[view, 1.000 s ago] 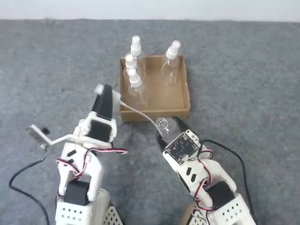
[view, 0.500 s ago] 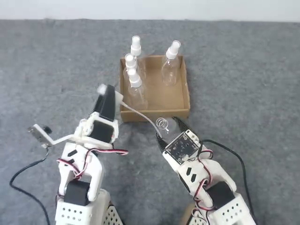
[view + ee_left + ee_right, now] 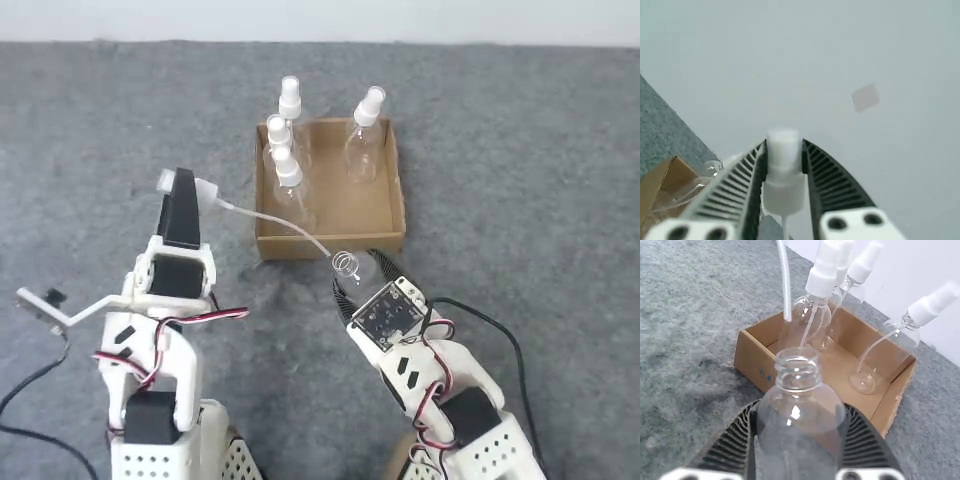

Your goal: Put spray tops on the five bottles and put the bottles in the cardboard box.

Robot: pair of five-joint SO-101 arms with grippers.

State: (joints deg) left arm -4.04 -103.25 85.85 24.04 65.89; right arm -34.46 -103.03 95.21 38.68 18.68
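My right gripper (image 3: 360, 276) is shut on a clear, uncapped bottle (image 3: 346, 265) just in front of the cardboard box (image 3: 330, 243). In the right wrist view the bottle's open neck (image 3: 797, 371) stands upright between the fingers (image 3: 735, 440). My left gripper (image 3: 188, 186), left of the box, is shut on a white spray top (image 3: 784, 170). Its thin tube (image 3: 270, 222) slants toward the bottle's mouth. The tube's end (image 3: 786, 315) hangs just beyond the neck, outside it. Several bottles with spray tops (image 3: 290, 180) stand in the box.
The box (image 3: 756, 356) sits on grey carpet (image 3: 520, 170), with a white wall behind it. One capped bottle (image 3: 363, 140) stands at the box's far right; the others cluster at its left. A white bracket (image 3: 50, 305) juts from the left arm.
The left arm has swung left and away from the box's corner, carrying the spray top; its tube now slants longer toward the bottle. The right arm and bottle have stayed put.
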